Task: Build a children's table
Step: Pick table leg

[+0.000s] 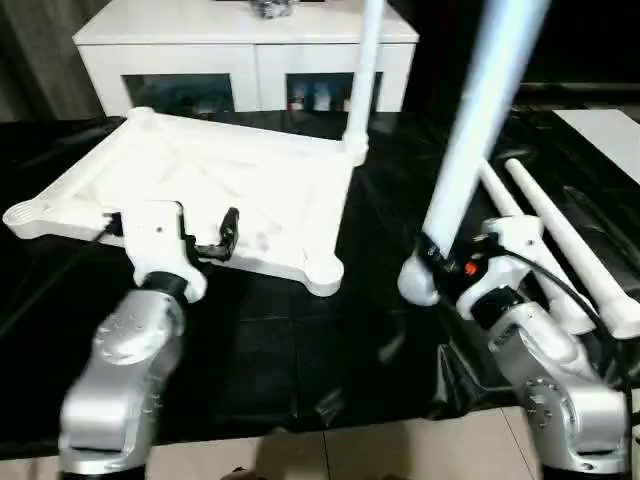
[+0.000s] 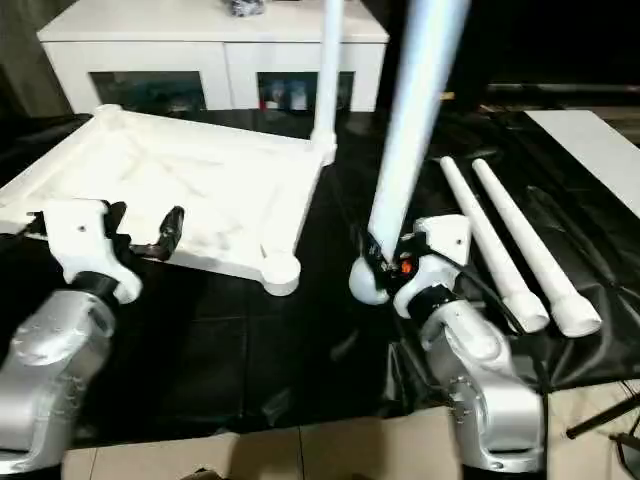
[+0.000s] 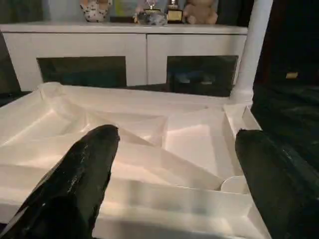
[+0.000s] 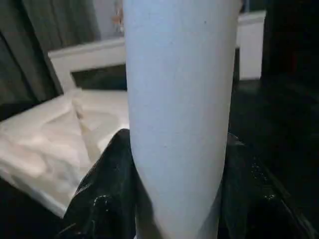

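Tabletop (image 1: 215,195) lies ribbed side up on the black-covered counter (image 1: 290,350), upper left of the head frame, tilted diagonally. One leg (image 1: 362,80) stands upright in its far corner socket, top centre, running out of the frame. The near corner socket (image 1: 322,272) is empty, as is the one at far left (image 1: 22,215).

Left gripper (image 1: 168,235) sits at the near edge of the tabletop, centre left, jaws wide with nothing between them; the left wrist view shows both black fingers (image 3: 75,184) spread with the ribbed underside in between and beyond.

Right gripper (image 1: 440,262), centre right, jaws clamped on a second leg (image 1: 480,120) near its thick rounded end (image 1: 415,282). That leg is held up off the counter, leaning toward the upper right, top cut off by the frame. Right wrist view: black fingers (image 4: 104,194) pressed on both sides of the leg.

Two more legs (image 2: 500,240) lie side by side on the counter at right, just beside the right arm, thick ends toward the lower right.

White cabinet (image 1: 245,55) with glass-fronted compartments stands behind the counter, top of frame.
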`<state>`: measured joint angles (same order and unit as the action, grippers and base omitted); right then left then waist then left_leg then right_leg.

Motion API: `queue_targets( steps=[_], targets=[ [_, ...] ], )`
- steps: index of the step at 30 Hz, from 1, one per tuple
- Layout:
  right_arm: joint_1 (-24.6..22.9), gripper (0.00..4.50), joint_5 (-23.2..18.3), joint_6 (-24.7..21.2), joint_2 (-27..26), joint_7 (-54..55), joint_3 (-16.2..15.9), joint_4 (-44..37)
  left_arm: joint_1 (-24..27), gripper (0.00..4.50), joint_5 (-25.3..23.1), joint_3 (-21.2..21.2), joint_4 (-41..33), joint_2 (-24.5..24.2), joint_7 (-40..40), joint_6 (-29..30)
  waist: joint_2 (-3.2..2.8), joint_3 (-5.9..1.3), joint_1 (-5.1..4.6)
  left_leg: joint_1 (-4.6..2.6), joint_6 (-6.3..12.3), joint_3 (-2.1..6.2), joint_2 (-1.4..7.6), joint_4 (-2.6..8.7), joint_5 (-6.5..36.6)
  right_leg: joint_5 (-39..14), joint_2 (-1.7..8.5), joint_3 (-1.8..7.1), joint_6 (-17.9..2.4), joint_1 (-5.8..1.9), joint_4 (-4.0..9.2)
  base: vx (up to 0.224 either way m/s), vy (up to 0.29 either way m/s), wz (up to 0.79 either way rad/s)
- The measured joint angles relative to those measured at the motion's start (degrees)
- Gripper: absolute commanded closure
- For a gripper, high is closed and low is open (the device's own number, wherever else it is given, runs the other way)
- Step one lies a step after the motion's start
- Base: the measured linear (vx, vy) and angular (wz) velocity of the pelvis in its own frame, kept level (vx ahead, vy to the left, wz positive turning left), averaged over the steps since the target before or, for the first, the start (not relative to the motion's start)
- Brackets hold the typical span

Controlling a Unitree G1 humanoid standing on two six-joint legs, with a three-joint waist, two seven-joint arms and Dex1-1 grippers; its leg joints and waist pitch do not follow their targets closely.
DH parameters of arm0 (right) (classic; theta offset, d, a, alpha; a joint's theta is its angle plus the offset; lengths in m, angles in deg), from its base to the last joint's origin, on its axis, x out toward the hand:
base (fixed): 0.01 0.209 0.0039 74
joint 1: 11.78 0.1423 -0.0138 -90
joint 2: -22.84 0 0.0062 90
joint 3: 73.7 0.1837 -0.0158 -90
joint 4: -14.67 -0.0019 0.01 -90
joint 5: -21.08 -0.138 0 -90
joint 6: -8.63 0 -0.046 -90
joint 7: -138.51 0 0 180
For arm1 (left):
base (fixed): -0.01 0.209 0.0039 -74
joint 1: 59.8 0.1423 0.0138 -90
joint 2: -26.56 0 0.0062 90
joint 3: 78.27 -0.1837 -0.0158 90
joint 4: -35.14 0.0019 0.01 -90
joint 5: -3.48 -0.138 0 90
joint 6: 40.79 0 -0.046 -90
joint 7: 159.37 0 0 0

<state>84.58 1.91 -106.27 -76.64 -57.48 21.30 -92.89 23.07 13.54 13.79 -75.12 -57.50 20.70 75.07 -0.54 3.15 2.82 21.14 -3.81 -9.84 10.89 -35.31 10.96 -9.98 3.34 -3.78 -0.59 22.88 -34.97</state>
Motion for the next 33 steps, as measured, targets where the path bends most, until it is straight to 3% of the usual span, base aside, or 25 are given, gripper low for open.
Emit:
queue_targets(
  steps=[5, 12, 15, 17, 23, 33],
  targets=[
    [-0.02, 2.65, 1.07, 1.47, 0.48, -0.80, -1.25, 0.74, -1.75, 0.26, -1.03, -1.52, 1.81, 1.78, -0.67, -1.28, 0.01, 0.01, -0.68, 0.05, 0.00, 0.04, -0.02, 0.00, 0.00, 0.03, 0.00, -0.01, 0.06, 0.02, 0.00, 0.000, 0.000, 0.00],
    [2.72, 2.65, 4.19, 1.73, 4.31, -6.86, -9.32, 3.80, -15.88, 0.26, -1.42, -7.76, 10.15, 0.30, -7.74, 0.55, 0.12, -0.03, -0.69, 0.15, 0.00, 0.07, -0.06, 0.00, 0.00, 0.08, 0.02, 0.02, 0.13, 0.08, -0.01, 0.000, 0.000, 0.00],
    [3.77, 2.65, 5.57, 1.80, 4.51, -7.09, -10.90, 5.63, -17.69, 0.26, -1.01, -10.65, 11.27, 0.75, -12.16, 0.81, 0.12, -0.03, -0.67, 0.33, 0.01, 0.07, -0.06, 0.00, 0.00, 0.06, 0.02, 0.04, 0.16, 0.22, 0.00, 0.000, 0.000, 0.00],
    [4.59, 2.65, 7.30, 1.93, 5.18, -7.02, -12.05, 7.62, -18.70, 0.26, 1.69, -11.10, 11.29, 1.38, -15.49, 1.73, 0.11, -0.03, -0.61, 0.48, 0.09, 0.06, -0.06, 0.00, 0.05, 0.18, 0.02, 0.03, -0.06, 0.33, 0.00, 0.000, 0.000, 0.00],
    [5.35, 2.65, 8.61, 2.10, 6.56, -7.27, -12.38, 8.73, -20.62, 0.26, 7.50, -10.07, 8.93, 1.29, -20.88, 4.08, 0.10, -0.03, -0.36, 0.71, 0.12, 0.04, -0.04, -0.01, 0.06, 0.19, 0.02, 0.03, -0.11, 0.52, -0.02, 0.000, 0.000, 0.00],
    [5.35, 2.65, 9.32, 3.03, 6.58, -7.71, -12.60, 8.91, -21.29, 0.26, 8.39, -9.92, 8.93, 2.17, -22.76, 5.02, 0.10, -0.02, -0.37, 0.59, 0.09, 0.02, -0.05, -0.04, 0.04, 0.24, 0.03, 0.03, 0.01, 0.45, -0.03, 0.000, 0.000, 0.00]
  ],
)
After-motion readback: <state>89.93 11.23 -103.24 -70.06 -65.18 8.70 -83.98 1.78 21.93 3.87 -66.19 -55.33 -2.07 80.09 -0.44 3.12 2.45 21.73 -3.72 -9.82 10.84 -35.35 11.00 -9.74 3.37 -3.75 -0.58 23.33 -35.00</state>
